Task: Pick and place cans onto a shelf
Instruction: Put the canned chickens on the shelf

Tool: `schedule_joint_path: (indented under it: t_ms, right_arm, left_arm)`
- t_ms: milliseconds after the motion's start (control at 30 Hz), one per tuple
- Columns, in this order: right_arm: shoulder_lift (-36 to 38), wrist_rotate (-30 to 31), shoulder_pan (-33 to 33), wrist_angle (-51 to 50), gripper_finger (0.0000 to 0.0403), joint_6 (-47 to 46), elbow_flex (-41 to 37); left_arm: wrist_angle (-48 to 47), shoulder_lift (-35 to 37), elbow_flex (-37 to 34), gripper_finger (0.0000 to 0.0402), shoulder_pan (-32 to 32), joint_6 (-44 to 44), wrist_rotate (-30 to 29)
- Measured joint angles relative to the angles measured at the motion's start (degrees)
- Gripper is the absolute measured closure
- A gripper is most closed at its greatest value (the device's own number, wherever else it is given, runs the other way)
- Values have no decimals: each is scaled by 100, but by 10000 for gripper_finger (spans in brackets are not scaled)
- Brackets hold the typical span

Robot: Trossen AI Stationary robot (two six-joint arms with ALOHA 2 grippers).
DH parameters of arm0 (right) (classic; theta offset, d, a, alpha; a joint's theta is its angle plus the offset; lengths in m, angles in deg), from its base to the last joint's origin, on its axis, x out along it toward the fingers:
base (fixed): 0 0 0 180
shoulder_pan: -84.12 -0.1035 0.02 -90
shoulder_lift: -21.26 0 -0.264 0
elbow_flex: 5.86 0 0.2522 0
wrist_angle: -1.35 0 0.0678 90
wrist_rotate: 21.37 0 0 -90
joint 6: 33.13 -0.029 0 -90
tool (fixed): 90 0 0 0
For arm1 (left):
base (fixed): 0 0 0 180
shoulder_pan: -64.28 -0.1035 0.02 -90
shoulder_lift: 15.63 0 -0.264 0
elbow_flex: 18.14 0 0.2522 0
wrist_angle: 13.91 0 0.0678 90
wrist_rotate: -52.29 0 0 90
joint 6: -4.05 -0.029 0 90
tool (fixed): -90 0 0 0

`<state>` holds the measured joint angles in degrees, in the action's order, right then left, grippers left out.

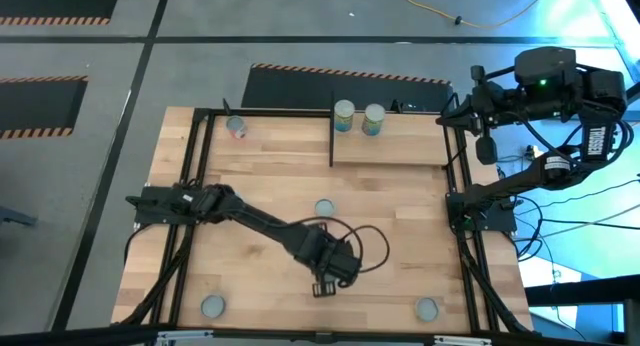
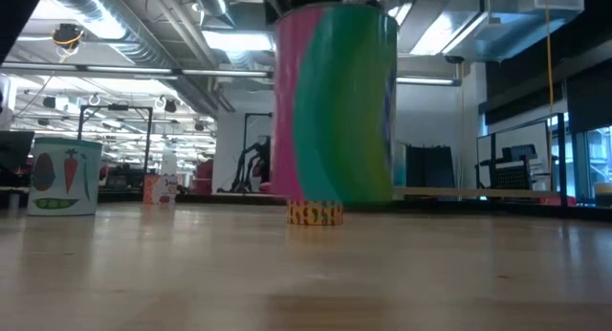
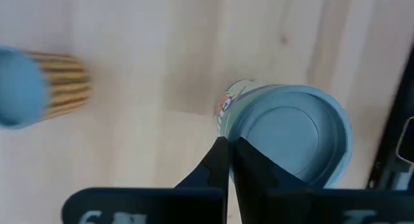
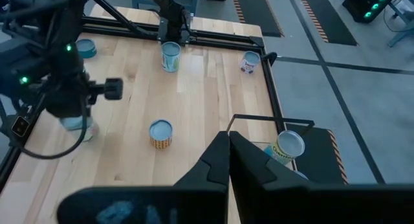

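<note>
Two cans (image 1: pixel 358 117) stand on the light wood shelf (image 1: pixel 400 146) at the table's far side, while others dot the tabletop (image 1: pixel 260 176), including an orange-striped can (image 1: pixel 324 208) at centre. The left gripper (image 1: pixel 325 286), fingers pinched together, hovers near the front edge, holding by the rim a can (image 3: pixel 284 130) that its arm hides from above. The right gripper (image 4: pixel 229 153), clenched on nothing, waits off the table's far right corner.

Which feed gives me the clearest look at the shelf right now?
The high view: the shelf shows whole at the table's far edge, two cans standing on it. The right wrist view catches only its corner with one can. The low view shows only its edge; the left wrist view misses it.
</note>
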<state>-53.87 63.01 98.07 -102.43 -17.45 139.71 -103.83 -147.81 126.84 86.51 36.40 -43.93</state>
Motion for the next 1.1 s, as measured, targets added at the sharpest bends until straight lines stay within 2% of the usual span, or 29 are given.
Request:
schedule_joint_path:
  t_ms: [100, 300, 433, 667, 833, 967, 1100]
  right_arm:
    - [18, 1, 0, 0, 393, 3, 0]
    - [63, 1, -1, -2, 393, 5, 0]
    - [95, 19, 0, 1, 393, 5, 0]
    - [102, 560, 1, 2, 393, -200, 0]
    - [80, 1044, 0, 1, 393, -609, 0]
    - [22, 1616, 1, 2, 393, -983, 0]
    - [-63, 2002, 1, 0, 393, -1107, 0]
  left_arm:
    - [-351, 53, 373, 400, -137, -158, -287]
    - [-408, 608, 323, 401, -533, -302, -484]
    - [-470, 897, 373, 401, -832, -563, -872]
    - [-161, 1399, 371, 401, -1420, -1486, -2098]
    - [584, 1515, 375, 401, -1887, -2759, -2994]
    - [1284, 1515, 363, 401, -2280, -3998, -2869]
    - [1967, 1515, 266, 401, -2637, -4904, -2028]
